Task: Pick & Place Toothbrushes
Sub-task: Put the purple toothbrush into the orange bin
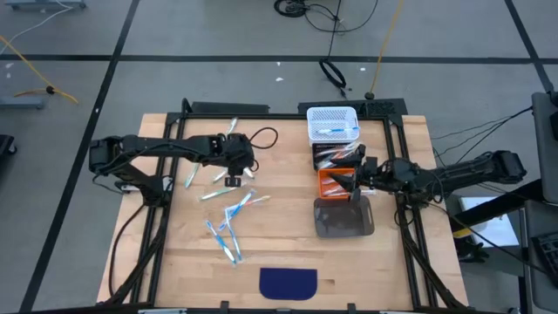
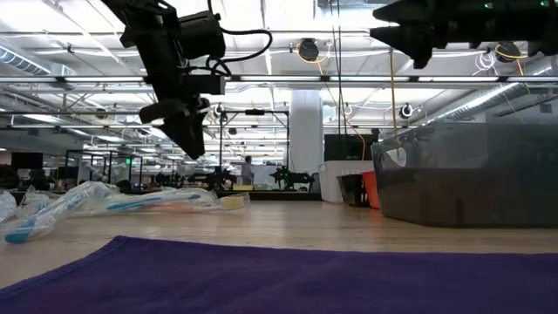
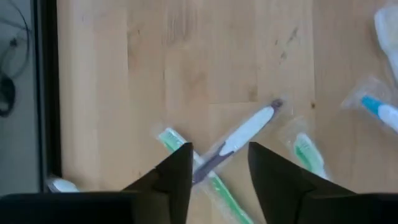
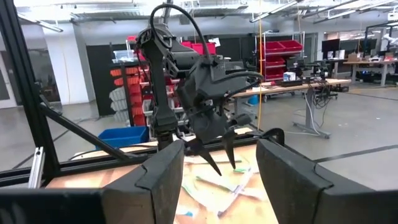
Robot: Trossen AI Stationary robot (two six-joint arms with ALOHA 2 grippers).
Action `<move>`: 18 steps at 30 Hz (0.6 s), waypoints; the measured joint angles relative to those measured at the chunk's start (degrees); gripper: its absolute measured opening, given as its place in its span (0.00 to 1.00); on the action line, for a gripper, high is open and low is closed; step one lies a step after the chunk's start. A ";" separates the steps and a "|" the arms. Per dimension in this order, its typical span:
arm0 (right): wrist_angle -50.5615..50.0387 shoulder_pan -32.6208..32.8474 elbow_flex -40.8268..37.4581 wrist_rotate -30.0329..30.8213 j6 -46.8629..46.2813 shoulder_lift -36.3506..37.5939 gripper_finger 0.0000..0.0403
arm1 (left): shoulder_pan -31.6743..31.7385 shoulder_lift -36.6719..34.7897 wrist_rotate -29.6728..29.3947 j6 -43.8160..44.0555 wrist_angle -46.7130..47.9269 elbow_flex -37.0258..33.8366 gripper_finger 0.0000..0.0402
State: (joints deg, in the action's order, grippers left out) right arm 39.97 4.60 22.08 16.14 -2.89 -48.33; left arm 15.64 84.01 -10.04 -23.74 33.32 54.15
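We judge this the approach to a pick. Our left end effector hangs above the table with its fingers spread and nothing between them, right over a white toothbrush lying across a green one. More wrapped toothbrushes lie scattered near it, all short of the bins on the right. Our right end effector waits open and empty over those bins. Next we should descend, straddle the white handle alone, and close.
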 joint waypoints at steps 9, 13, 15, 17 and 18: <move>0.12 0.00 5.63 -2.94 0.36 -7.25 0.48 | 0.04 0.76 -1.97 -7.49 -0.50 -2.00 0.46; 0.18 0.01 6.49 -2.99 0.36 -8.88 0.48 | 0.04 3.25 -1.61 -7.55 -0.64 -2.40 0.43; 0.20 0.00 6.45 -2.97 0.35 -9.24 0.48 | 0.04 5.15 -1.57 -7.69 -0.66 -2.40 0.41; 0.28 0.00 6.47 -2.99 0.01 -9.43 0.48 | 0.02 6.88 -1.60 -8.63 -0.73 -2.40 0.40; 0.25 0.00 6.47 -2.99 -0.30 -9.43 0.48 | 0.02 7.60 -1.79 -9.16 -0.75 -2.40 0.40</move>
State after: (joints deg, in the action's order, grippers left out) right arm 40.22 4.60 28.56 13.15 -3.19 -57.76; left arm 15.66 91.61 -11.82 -32.89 32.57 51.75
